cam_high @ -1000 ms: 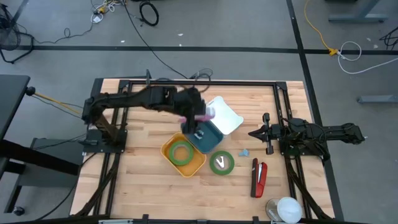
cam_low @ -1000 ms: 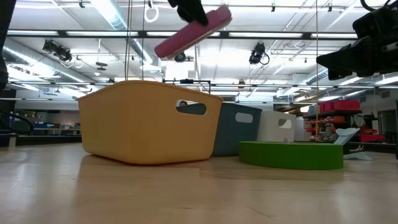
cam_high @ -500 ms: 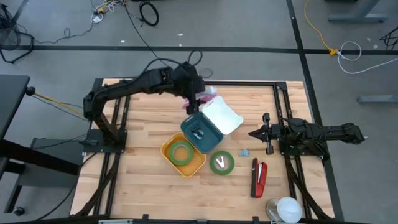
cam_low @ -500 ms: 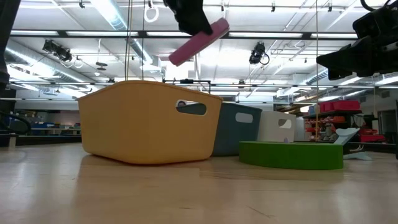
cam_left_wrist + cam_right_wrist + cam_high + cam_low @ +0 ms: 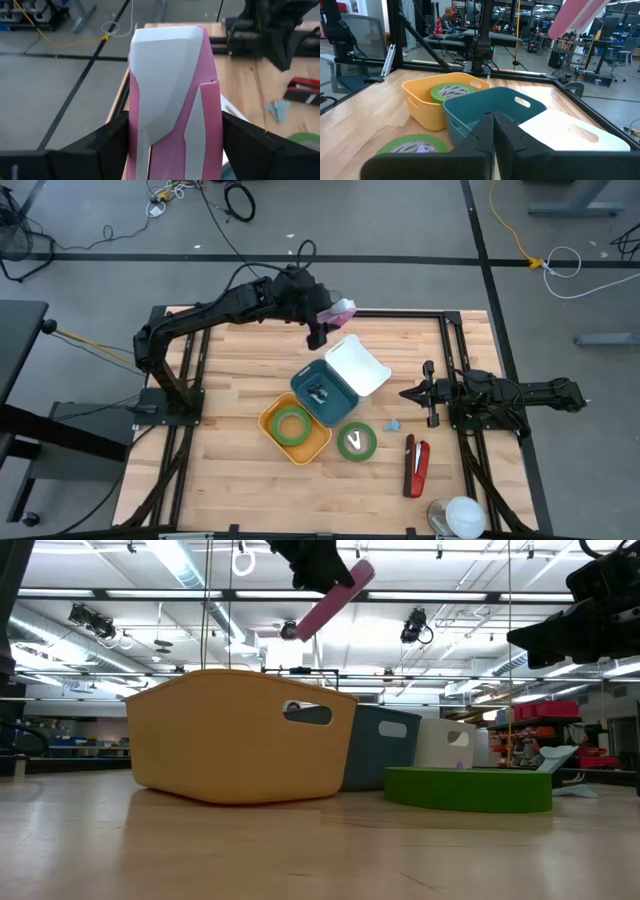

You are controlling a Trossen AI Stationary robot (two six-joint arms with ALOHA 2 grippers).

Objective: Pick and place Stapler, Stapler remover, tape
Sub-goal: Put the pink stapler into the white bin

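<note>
Wooden tabletop (image 5: 230, 480) carries three bins; the white plastic bin (image 5: 360, 366) is empty. Left pincer (image 5: 325, 320), clamped on the pink-and-white stapler (image 5: 338, 311), has swung from over the teal bin (image 5: 322, 393) to the far edge, likely lining up on white. Right pincer (image 5: 412, 393) waits at right, fingers together.

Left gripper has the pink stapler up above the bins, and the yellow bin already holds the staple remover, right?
Not quite. The left gripper does hold the pink stapler above the bins, but the yellow bin holds a green tape roll. The small dark item that looks like the staple remover lies in the teal bin. The high view shows it.
</note>
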